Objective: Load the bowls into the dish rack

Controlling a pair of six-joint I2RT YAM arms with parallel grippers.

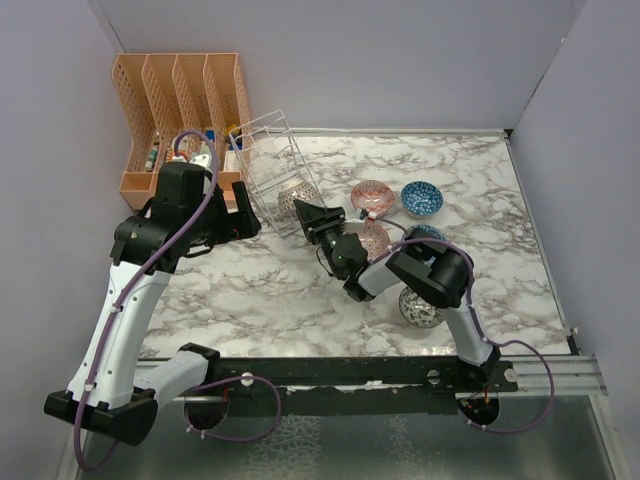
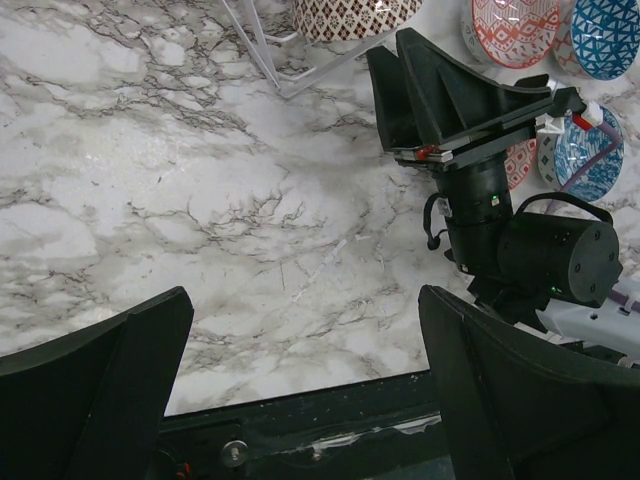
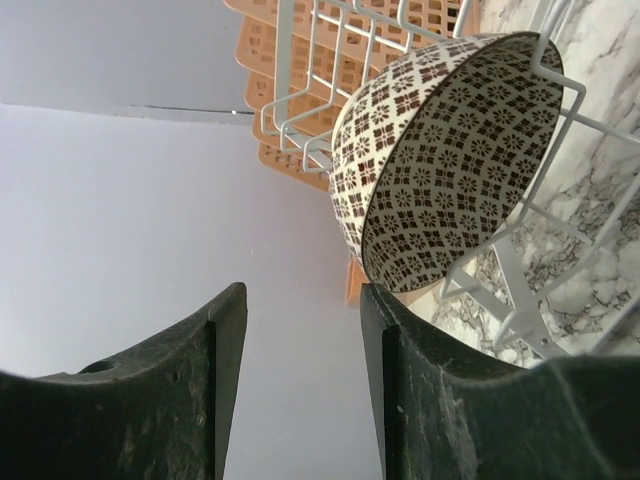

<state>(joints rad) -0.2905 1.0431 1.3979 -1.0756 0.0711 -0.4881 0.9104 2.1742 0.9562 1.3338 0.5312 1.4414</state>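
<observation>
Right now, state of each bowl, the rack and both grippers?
dish rack: upright, one bowl loaded.
brown bowl: in the dish rack, tilted on edge.
red bowl: on the table, upright.
blue bowl: on the table, upright.
second red bowl: on the table, partly hidden.
second blue bowl: on the table, partly hidden.
grey bowl: on the table.
left gripper: open, empty.
right gripper: open, empty.
</observation>
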